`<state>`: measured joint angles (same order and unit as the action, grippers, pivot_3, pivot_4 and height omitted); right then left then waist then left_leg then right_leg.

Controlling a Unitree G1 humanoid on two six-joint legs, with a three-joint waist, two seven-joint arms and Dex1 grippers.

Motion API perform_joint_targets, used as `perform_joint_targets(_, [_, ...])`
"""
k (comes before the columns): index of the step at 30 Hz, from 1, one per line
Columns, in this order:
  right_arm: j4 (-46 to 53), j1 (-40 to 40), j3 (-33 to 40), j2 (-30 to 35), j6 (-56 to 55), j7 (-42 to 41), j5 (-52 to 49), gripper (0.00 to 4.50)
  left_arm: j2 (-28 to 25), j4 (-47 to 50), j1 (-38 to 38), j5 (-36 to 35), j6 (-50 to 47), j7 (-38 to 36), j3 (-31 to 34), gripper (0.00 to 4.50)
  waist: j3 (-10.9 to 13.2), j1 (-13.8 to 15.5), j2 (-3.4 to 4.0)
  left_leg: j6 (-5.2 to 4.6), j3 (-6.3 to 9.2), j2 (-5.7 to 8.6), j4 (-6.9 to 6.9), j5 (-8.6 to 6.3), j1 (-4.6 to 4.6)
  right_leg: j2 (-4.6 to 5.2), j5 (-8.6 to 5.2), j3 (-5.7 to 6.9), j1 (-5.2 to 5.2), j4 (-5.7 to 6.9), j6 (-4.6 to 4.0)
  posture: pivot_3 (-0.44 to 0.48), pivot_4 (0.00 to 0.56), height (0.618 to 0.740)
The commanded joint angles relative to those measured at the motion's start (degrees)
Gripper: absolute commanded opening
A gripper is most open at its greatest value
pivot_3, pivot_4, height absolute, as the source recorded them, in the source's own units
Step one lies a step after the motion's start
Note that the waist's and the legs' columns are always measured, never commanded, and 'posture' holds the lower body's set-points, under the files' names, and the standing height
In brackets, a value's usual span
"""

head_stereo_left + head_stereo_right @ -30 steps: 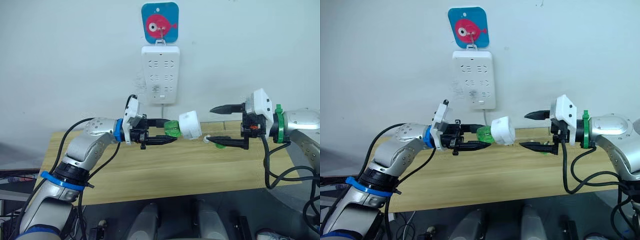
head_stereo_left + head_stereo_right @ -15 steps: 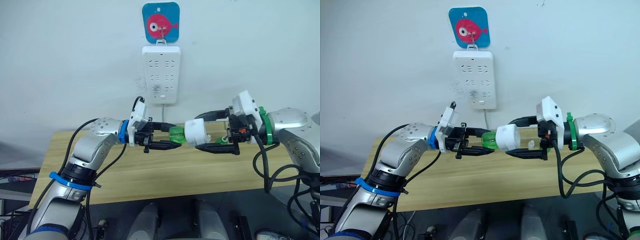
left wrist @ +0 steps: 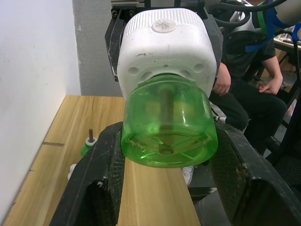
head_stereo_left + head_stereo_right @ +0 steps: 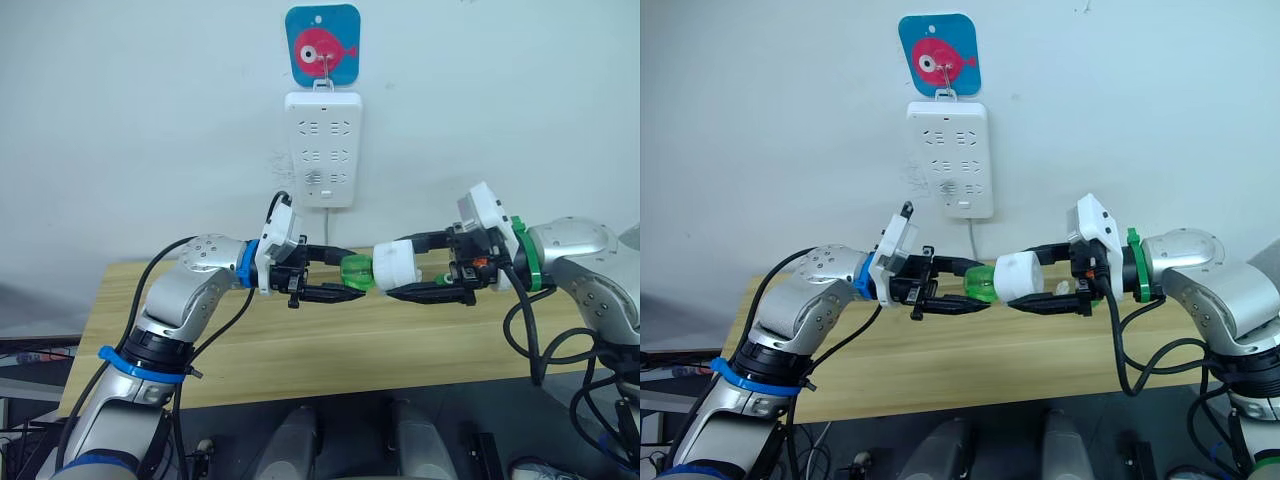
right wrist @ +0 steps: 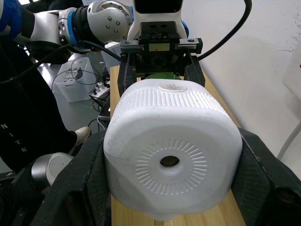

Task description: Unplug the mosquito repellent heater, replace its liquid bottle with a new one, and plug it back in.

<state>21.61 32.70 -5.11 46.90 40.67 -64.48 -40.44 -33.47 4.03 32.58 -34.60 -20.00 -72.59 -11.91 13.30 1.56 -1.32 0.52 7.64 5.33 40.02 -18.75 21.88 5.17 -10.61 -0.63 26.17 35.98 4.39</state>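
Fingers of the right gripper (image 4: pixel 425 270), spread a second ago, have now closed on the mosquito repellent heater (image 4: pixel 394 268) below the power strip (image 4: pixel 321 148), while the left gripper (image 4: pixel 330 273) pinches its green bottle (image 4: pixel 355 272), about to let go.

Both arms reach inward at one height above the wooden table (image 4: pixel 300 350), their wrists level and their grippers meeting tip to tip below the white power strip (image 4: pixel 321 148). Left gripper (image 4: pixel 345 282): two black fingers closed on the green liquid bottle (image 4: pixel 355 272), one above it and one below. Right gripper (image 4: pixel 392 270): fingers clamped against the upper and lower sides of the mosquito repellent heater (image 4: pixel 396 268), forearm bent in from the robot's right.
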Motion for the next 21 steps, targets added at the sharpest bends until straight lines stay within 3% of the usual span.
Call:
perform_joint_targets(1, [1.57, 0.69, 0.69, 0.33, -1.99, -2.90, -0.24, 3.00, 0.29, 2.31, 0.39, 0.04, -0.66, 0.56, 1.98, 2.22, 0.00, 0.00, 0.00, 0.00, 0.00, 0.00, 0.00, 0.00, 0.00, 0.00, 0.00, 0.00, 0.00, 0.00, 0.00, 0.118, 0.217, 0.740])
perform_joint_targets(8, [0.23, -0.28, 1.18, 0.00, -4.98, -3.47, 2.26, 3.00, -0.84, 3.24, 0.24, -1.81, -4.82, 0.82, 3.41, 4.47, 0.00, 0.00, 0.00, 0.00, 0.00, 0.00, 0.00, 0.00, 0.00, 0.00, 0.00, 0.00, 0.00, 0.00, 0.00, 0.121, 0.220, 0.740])
perform_joint_targets(12, [-2.99, -4.44, 0.25, 1.28, -24.21, -9.00, 13.04, 3.00, -4.86, 6.04, 0.42, -12.95, -23.68, 4.45, 8.07, 4.50, 0.01, -0.07, -0.01, 0.00, 0.02, 0.00, 0.00, 0.00, 0.00, -0.01, 0.00, 0.02, 0.00, 0.01, 0.00, 0.123, 0.222, 0.740])
perform_joint_targets(15, [-9.46, -4.69, -1.05, -0.58, -49.53, -12.15, 23.34, 3.00, -13.82, 7.89, 0.08, -17.94, -34.92, -3.03, 6.63, 4.50, 0.03, -0.42, 0.01, 0.00, -0.02, -0.01, -0.03, 0.00, -0.02, -0.06, -0.01, 0.00, 0.03, 0.05, 0.02, 0.127, 0.221, 0.740])
perform_joint_targets(18, [-15.99, -1.49, -4.08, -3.67, -70.40, -14.73, 28.96, 3.00, -17.54, 7.42, 2.29, -13.32, -34.43, -7.50, 1.60, 4.50, 0.04, -0.55, 0.03, 0.01, -0.13, -0.02, -0.08, 0.00, -0.17, -0.10, -0.02, -0.10, 0.00, 0.07, 0.03, 0.129, 0.215, 0.740])
perform_joint_targets(21, [-20.49, 0.67, -8.24, -4.92, -80.18, -17.80, 30.45, 3.00, -17.22, 6.74, 6.02, -7.16, -30.69, -9.87, -3.47, 4.50, 0.04, -0.32, 0.03, 0.03, -0.11, -0.03, -0.05, 0.01, -0.18, -0.10, -0.01, -0.08, -0.06, 0.07, 0.02, 0.129, 0.211, 0.740])
